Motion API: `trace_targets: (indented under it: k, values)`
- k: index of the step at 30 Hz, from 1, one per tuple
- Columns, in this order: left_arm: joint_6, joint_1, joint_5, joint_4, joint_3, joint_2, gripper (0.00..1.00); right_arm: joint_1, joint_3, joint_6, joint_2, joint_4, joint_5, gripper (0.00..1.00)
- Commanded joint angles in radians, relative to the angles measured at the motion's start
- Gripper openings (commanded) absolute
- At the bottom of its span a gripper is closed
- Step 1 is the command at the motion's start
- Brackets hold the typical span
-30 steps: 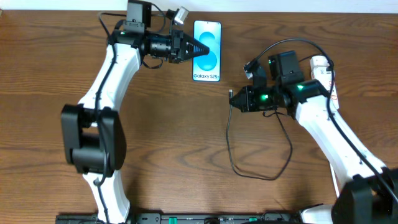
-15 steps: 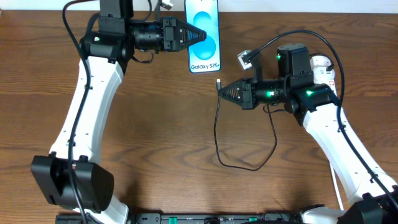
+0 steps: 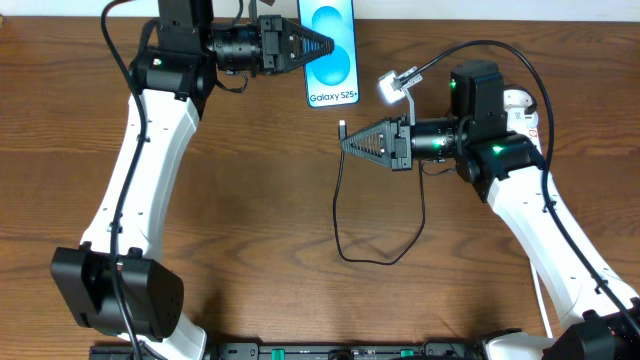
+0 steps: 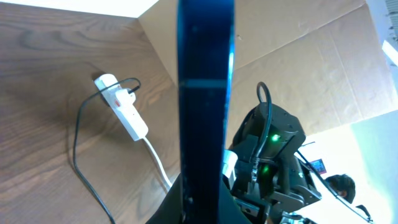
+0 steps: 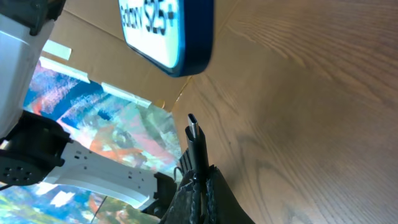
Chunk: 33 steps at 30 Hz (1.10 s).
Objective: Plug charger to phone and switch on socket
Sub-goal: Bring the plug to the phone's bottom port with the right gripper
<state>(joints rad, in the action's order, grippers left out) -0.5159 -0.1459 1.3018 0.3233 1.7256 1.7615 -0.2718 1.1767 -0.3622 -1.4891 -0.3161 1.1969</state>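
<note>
My left gripper (image 3: 320, 45) is shut on the phone (image 3: 335, 78), holding it by its front and back faces at the table's back edge. The cyan screen faces forward and the "Galaxy S25+" end points down. In the left wrist view the phone (image 4: 205, 93) shows edge-on between the fingers (image 4: 205, 202). My right gripper (image 3: 350, 142) is shut on the charger's small plug tip (image 3: 342, 128), a little below and right of the phone's bottom edge. In the right wrist view the tip (image 5: 193, 132) points at the phone's bottom end (image 5: 171, 37). The socket (image 4: 122, 107) lies on the table.
The black charger cable (image 3: 340, 235) hangs from the right gripper and loops over the table's middle. A white plug (image 4: 129, 89) sits in the socket's end. In the overhead view the socket (image 3: 520, 103) is mostly hidden behind the right arm. A cardboard wall (image 4: 311, 56) stands behind.
My left gripper has carried the phone toward the back edge. My right gripper has moved left with the plug tip, closer to the phone's bottom end, dragging the cable loop.
</note>
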Motion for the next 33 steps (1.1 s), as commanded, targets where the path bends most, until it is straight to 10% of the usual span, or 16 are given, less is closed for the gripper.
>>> trace_targets:
  k: [1, 33]
  values:
    - [-0.025, 0.003, 0.041, -0.015, 0.011, -0.007, 0.07, 0.003, 0.002, -0.019, 0.014, 0.012, 0.044, 0.01]
    - [-0.016, -0.027, 0.050, -0.023, 0.011, -0.007, 0.07, -0.015, 0.002, -0.158, 0.014, 0.171, 0.043, 0.01]
